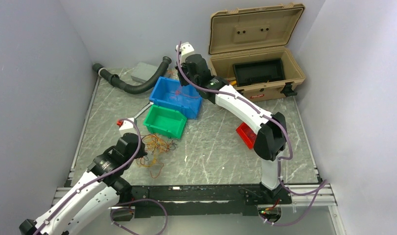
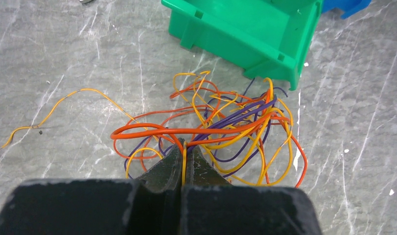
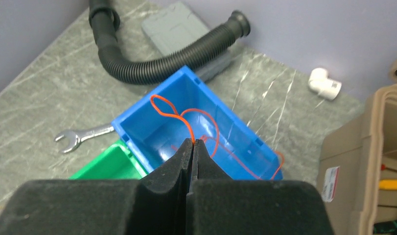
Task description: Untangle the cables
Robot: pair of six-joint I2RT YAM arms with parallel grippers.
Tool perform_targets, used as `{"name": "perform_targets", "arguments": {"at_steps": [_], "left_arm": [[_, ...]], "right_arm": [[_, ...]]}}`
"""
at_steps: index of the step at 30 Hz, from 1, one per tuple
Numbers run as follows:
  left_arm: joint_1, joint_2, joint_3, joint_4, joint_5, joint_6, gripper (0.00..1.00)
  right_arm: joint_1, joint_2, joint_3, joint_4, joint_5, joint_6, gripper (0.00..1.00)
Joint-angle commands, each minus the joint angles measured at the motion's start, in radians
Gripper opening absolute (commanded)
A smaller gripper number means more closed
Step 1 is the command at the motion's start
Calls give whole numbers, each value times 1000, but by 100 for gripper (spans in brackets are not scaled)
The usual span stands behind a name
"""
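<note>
A tangle of thin orange, yellow and purple cables (image 2: 221,127) lies on the grey table in front of the green bin (image 2: 250,29); it also shows in the top view (image 1: 154,147). My left gripper (image 2: 184,147) is shut on a yellow cable at the tangle's near edge. My right gripper (image 3: 193,142) is shut on a single orange cable (image 3: 186,117), holding it over the blue bin (image 3: 167,127); the cable loops down into the bin and over its right rim. In the top view the right gripper (image 1: 179,88) hangs over the blue bin (image 1: 179,95).
A black corrugated hose (image 1: 132,83) and a grey box (image 1: 145,72) lie at the back left. A spanner (image 3: 83,137) lies left of the blue bin. An open tan case (image 1: 257,68) stands at the back right. A red bin (image 1: 246,134) sits by the right arm.
</note>
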Motion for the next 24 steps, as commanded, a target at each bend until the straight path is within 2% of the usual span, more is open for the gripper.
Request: {"name": "perform_targets", "arguments": {"at_steps": [1, 10, 11, 12, 14, 15, 17, 24], "left_arm": [[4, 39, 25, 23, 16, 18, 0], [4, 54, 10, 53, 33, 31, 0], [4, 58, 13, 53, 32, 30, 0], [4, 64, 14, 52, 31, 31, 0], [4, 72, 19, 54, 35, 35, 0], [3, 76, 20, 55, 36, 36, 0], [4, 81, 21, 55, 38, 39, 0], [3, 95, 23, 60, 40, 41, 0]], "right_arm": [[-13, -84, -78, 77, -59, 47, 0], [-43, -88, -269, 139, -97, 105, 0], [-46, -84, -274, 137, -98, 106, 4], [-48, -82, -275, 136, -100, 107, 12], [-51, -80, -277, 130, -102, 112, 52], [-53, -80, -275, 126, -105, 113, 64], [-54, -88, -277, 116, -108, 110, 69], [-54, -170, -339, 122, -94, 97, 77]]}}
